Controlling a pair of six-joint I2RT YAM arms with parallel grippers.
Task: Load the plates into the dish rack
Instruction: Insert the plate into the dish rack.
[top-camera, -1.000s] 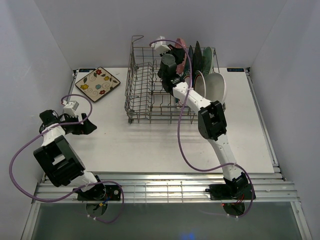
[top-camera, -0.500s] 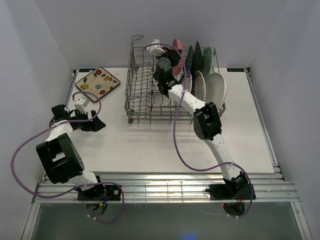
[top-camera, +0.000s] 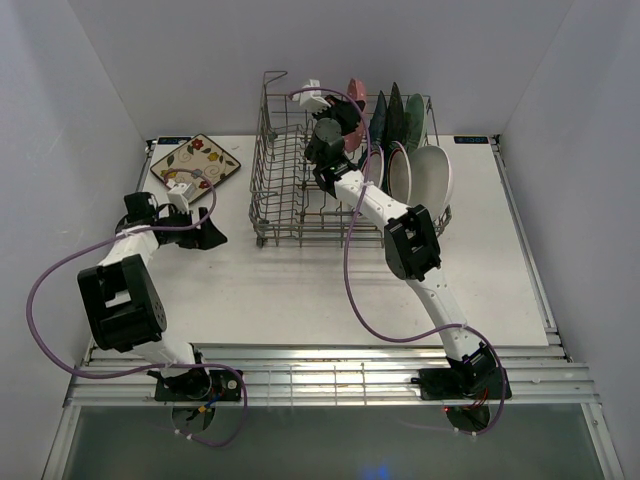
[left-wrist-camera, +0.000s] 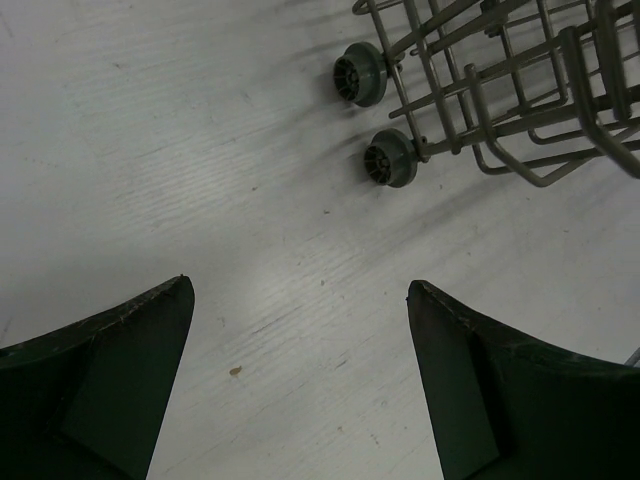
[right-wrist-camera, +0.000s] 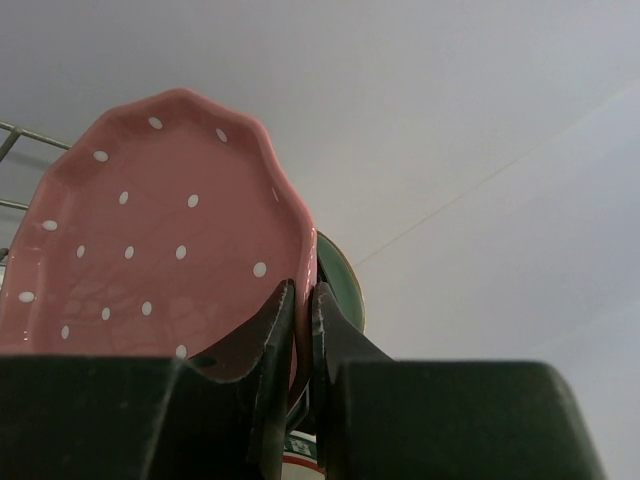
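The grey wire dish rack (top-camera: 290, 185) stands at the back middle of the table. My right gripper (top-camera: 340, 122) is inside it, shut on the rim of the pink dotted plate (right-wrist-camera: 160, 240), which it holds upright; the plate's top shows in the top view (top-camera: 355, 90). Dark teal and green plates (top-camera: 395, 115) and white round plates (top-camera: 430, 175) stand in the rack's right end. The cream floral square plate (top-camera: 195, 167) lies flat at the back left. My left gripper (top-camera: 205, 235) is open and empty just above the table, below that plate and left of the rack; its wrist view shows bare table (left-wrist-camera: 300, 290) between the fingers.
The rack's two grey wheels (left-wrist-camera: 375, 120) and lower wire corner show at the top right of the left wrist view. White walls close in the table on the left, back and right. Purple cables loop from both arms.
My left arm has swung right and forward toward the rack's left side, gripper open. My right gripper has shifted the pink dotted plate slightly left inside the rack, then held still.
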